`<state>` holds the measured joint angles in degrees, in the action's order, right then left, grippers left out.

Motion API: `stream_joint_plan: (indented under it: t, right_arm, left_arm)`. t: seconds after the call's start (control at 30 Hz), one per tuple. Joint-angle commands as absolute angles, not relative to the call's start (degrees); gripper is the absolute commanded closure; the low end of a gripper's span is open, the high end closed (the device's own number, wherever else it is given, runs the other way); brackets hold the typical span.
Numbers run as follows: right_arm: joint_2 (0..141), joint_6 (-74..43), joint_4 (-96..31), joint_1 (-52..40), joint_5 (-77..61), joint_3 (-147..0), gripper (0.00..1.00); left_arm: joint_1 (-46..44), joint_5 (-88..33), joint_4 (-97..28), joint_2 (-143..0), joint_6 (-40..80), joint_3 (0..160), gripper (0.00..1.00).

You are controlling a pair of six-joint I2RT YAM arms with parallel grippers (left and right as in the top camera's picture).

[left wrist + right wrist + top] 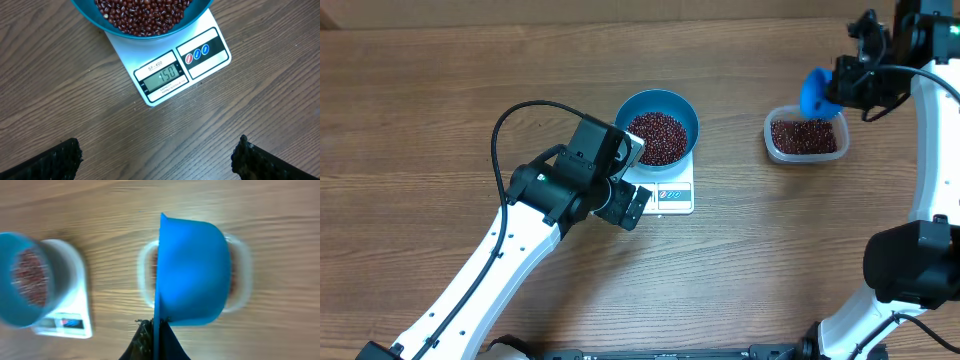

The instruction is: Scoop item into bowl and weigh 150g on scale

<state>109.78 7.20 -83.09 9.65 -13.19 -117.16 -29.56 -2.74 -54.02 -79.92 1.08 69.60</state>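
Overhead: bowl [658, 125] sits on scale [672, 196] mid-table, heaped with beans [657, 137]. In the left wrist view the scale's display reads 150.

Left gripper [159, 149]: jaws spread wide, holding nothing and touching nothing. Both fingertips [67, 155] hang over bare wood at 6 o'clock of the display.

Right gripper [152, 339]: clamped tight on the handle end of the blue scoop [813, 92]. The scoop is tipped on edge, with its back to the right wrist camera. Cannot tell if any beans are in it.

Surface: wood-grain table [440, 90], brown, with planks running left-right. No room shows beyond the tabletop. A clear plastic tub [832, 152] stands at 3 o'clock of the bowl, well apart from it, with more beans inside.

Relations, overhead: the left gripper is at 8 o'clock of the bowl, just beside the scale's left edge, and its wrist overlaps the bowl's rim from above. The right gripper is at 2 o'clock of the bowl, far from it. The scoop hangs over the tub's 12 o'clock rim. The right wrist view shows the scoop covering most of the tub, with bowl and scale off at 9 o'clock, blurred.
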Motion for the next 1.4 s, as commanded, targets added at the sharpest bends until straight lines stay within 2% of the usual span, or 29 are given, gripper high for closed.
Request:
stream_joint_plan:
  t: [0.0,0.47,0.67,0.8,1.0,1.17,1.37]
  right_arm:
    - [108.4,3.9,-83.29,8.51,2.79,-118.87,0.96]
    - [108.44,-7.94,-87.31,-6.02,34.2,-118.85,0.96]
    - [108.44,-10.48,-87.77,-6.79,34.48,-118.85,0.96]
    - [108.42,-10.48,-87.07,-5.78,23.68,-118.85,0.96]
    - [106.63,-9.43,-83.64,1.74,2.26,-118.85,0.96]
    - [101.84,-1.02,-84.38,12.56,-21.5,-118.85,0.96]
    - [98.15,9.56,-90.54,20.23,-37.04,-115.7,0.96]
  left_arm:
    - [-29.17,-2.57,-53.74,-78.63,-0.01,69.14,0.0]
    - [-29.17,-2.55,-53.74,-78.63,-0.01,69.14,0.01]
    - [-29.17,-2.57,-53.76,-78.63,-0.01,69.14,0.0]
    - [-29.17,-2.57,-53.76,-78.63,-0.01,69.14,0.0]
    - [-29.17,-2.57,-53.74,-78.63,-0.01,69.14,0.0]
    - [-29.17,-2.57,-53.76,-78.63,-0.01,69.14,0.01]
    - [-29.17,-2.57,-53.76,-78.63,-0.01,69.14,0.0]
